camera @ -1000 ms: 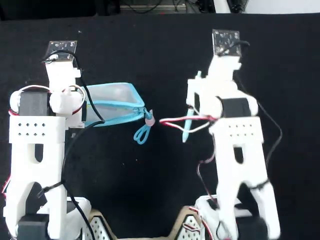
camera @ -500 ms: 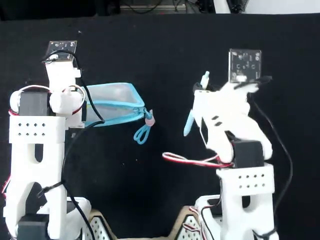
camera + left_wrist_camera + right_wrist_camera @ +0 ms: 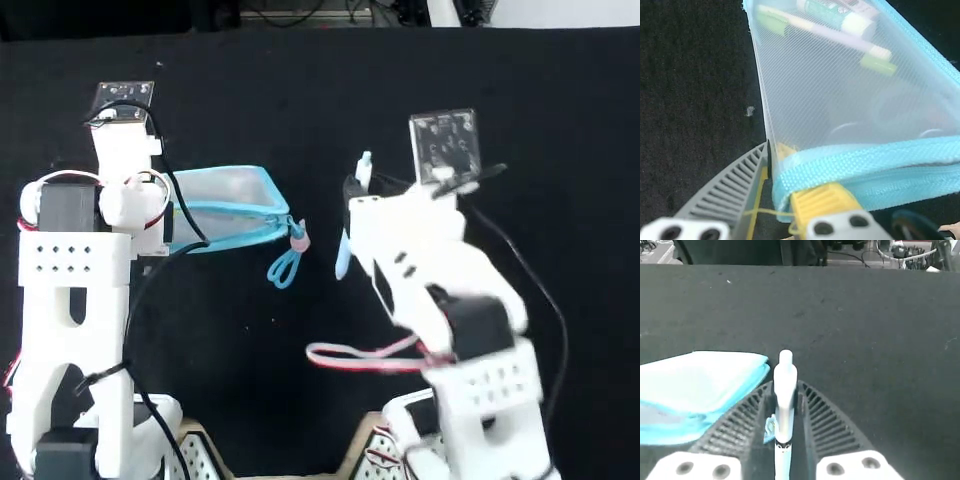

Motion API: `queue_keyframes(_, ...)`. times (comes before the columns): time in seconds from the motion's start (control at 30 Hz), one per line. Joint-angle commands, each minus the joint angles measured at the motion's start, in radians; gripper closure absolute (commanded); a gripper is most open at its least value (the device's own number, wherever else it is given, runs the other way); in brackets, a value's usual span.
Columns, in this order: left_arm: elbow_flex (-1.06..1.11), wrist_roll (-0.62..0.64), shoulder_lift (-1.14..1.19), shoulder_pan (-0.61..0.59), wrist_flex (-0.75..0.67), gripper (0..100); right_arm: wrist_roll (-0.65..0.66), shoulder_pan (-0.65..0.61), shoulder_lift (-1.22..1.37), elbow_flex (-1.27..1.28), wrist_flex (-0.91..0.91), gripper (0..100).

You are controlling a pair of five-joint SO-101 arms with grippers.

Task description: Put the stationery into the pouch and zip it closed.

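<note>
A translucent pouch (image 3: 225, 205) with turquoise trim lies on the black table beside the left arm. My left gripper (image 3: 777, 170) is shut on the pouch (image 3: 840, 95) at its zipper corner; pens and a glue stick show through the mesh. A turquoise zip pull loop (image 3: 286, 266) hangs off the pouch's right end. My right gripper (image 3: 352, 205) is shut on a light blue pen (image 3: 346, 243) with a white cap, held lifted to the right of the pouch. In the right wrist view the pen (image 3: 783, 405) stands between the jaws, with the pouch (image 3: 695, 390) beyond.
The black table (image 3: 560, 120) stretches bare to the right and far side. Both arm bases (image 3: 280, 455) stand at the near edge. Cables and gear (image 3: 880, 252) line the far edge of the table.
The right arm has risen and swung left toward the pouch, carrying the already lifted pen with it. The left arm and pouch have stayed still.
</note>
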Motion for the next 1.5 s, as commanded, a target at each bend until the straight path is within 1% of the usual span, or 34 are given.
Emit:
queue_keyframes(0.0,0.022,0.011,0.014,0.008,-0.002,97,-0.008,-0.029,-0.196,-0.007,0.028,98.8)
queue_keyframes(0.1,0.022,0.011,0.014,0.008,-0.002,97,-0.005,-0.078,-0.337,0.036,0.026,98.8)
queue_keyframes(0.2,0.022,0.011,0.014,0.008,-0.002,97,0.0,-0.169,-0.433,0.116,-0.032,98.8)
queue_keyframes(0.3,0.022,0.011,0.014,0.008,-0.002,97,0.0,-0.23,-0.473,0.183,-0.11,98.7)
queue_keyframes(0.47,0.022,0.011,0.014,0.008,-0.002,97,-0.002,-0.281,-0.515,0.246,-0.235,98.7)
queue_keyframes(0.8,0.022,0.009,0.014,0.008,-0.002,97,-0.002,-0.315,-0.768,0.331,-0.269,98.6)
queue_keyframes(0.87,0.022,0.009,0.014,0.008,-0.002,97,-0.003,-0.313,-0.816,0.38,-0.33,98.6)
queue_keyframes(1.07,0.022,0.009,0.014,0.008,-0.002,97,-0.002,-0.313,-0.909,0.59,-0.631,98.6)
queue_keyframes(1.17,0.022,0.009,0.014,0.008,-0.002,97,0.0,-0.313,-0.929,0.662,-0.73,98.6)
queue_keyframes(1.3,0.022,0.009,0.014,0.008,-0.002,97,0.0,-0.313,-0.935,0.714,-0.795,98.7)
queue_keyframes(1.47,0.022,0.009,0.014,0.008,-0.002,97,-0.006,-0.315,-0.937,0.685,-0.806,98.7)
